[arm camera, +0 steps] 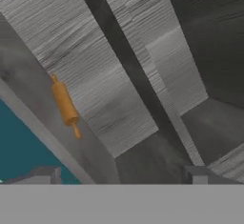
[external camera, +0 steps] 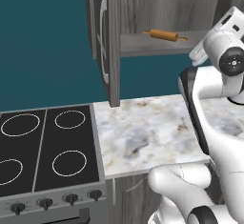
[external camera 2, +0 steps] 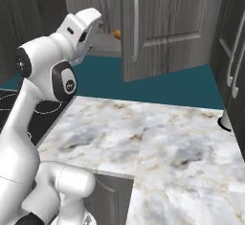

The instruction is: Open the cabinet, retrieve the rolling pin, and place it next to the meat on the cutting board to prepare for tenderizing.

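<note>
The cabinet (external camera: 162, 4) hangs above the counter with both doors swung open; its left door (external camera: 106, 37) shows edge-on and its right door (external camera 2: 167, 28) carries a silver bar handle. The rolling pin (external camera: 164, 35), small and orange-brown, lies on the inner shelf. In the hand view the rolling pin (arm camera: 65, 105) sits at the left, well ahead of my gripper (arm camera: 121, 176). The gripper's fingertips (arm camera: 45, 174) stand wide apart and open, holding nothing. My hand (external camera 2: 80, 25) is raised in front of the open cabinet, where an orange end of the rolling pin (external camera 2: 116, 34) peeks past it. The cutting board and the meat are out of view.
A marble counter (external camera: 147, 132) lies below the cabinet. A black four-burner cooktop (external camera: 45, 147) with knobs adjoins it on the left. A tall dark cabinet (external camera 2: 235, 61) with bar handles stands at the right, with a white object (external camera 2: 225, 121) at its foot.
</note>
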